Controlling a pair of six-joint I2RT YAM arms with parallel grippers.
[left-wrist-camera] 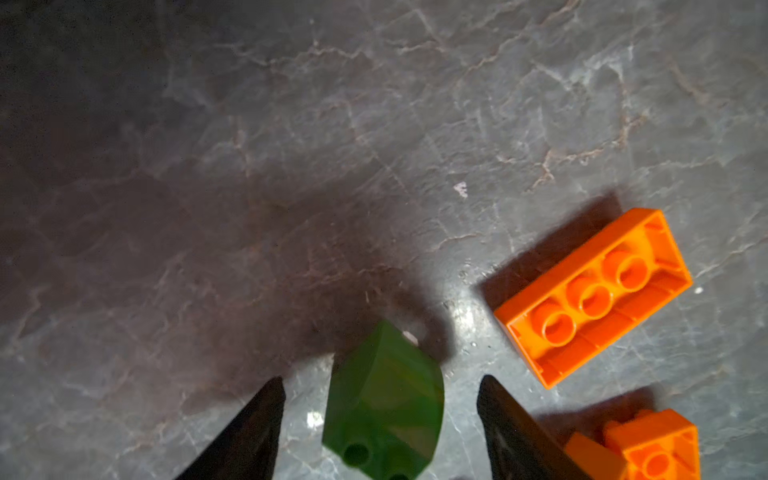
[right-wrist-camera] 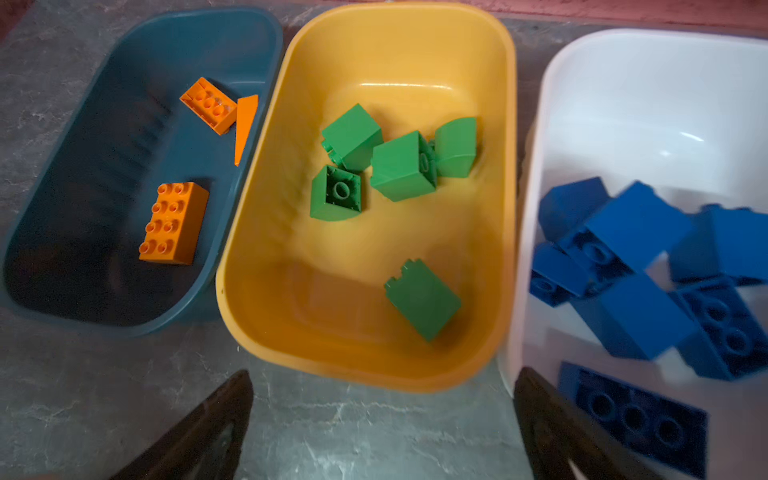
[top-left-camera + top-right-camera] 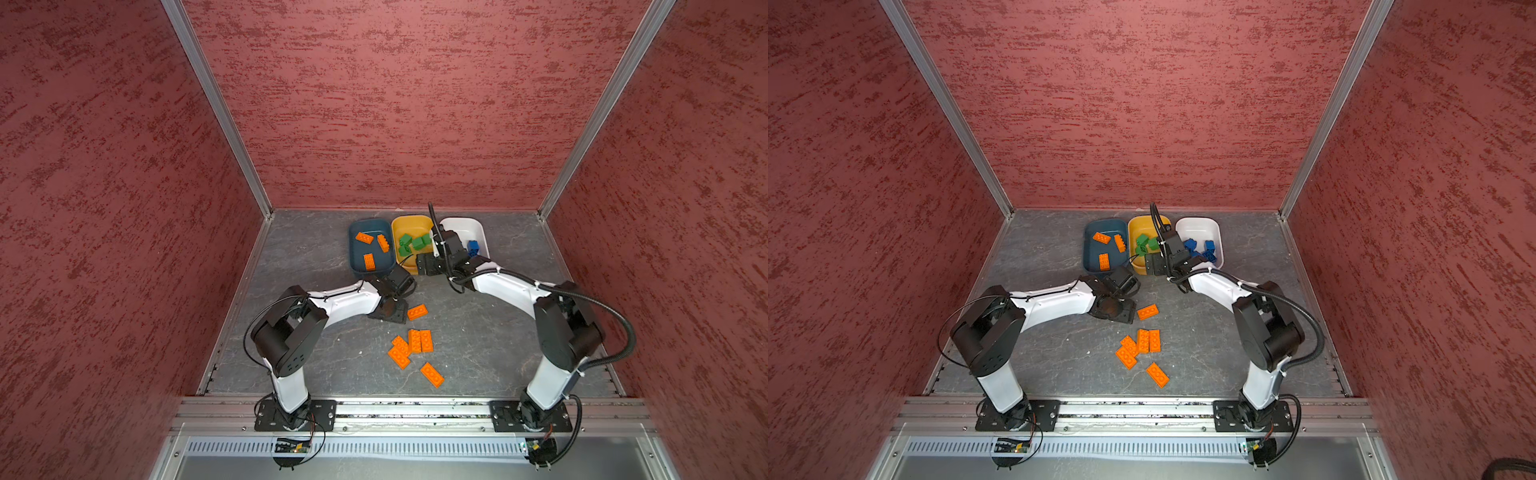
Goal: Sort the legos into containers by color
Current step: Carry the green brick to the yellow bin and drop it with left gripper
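The left gripper (image 1: 381,379) and right gripper (image 2: 382,372) are open; the green block (image 1: 384,411) looks light and slippery, so pinch its flat sides.

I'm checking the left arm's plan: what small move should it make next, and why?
Probably close the left gripper on the green block: it lies between the open fingers, apart from the orange brick, and the other green blocks sit in the yellow tub.
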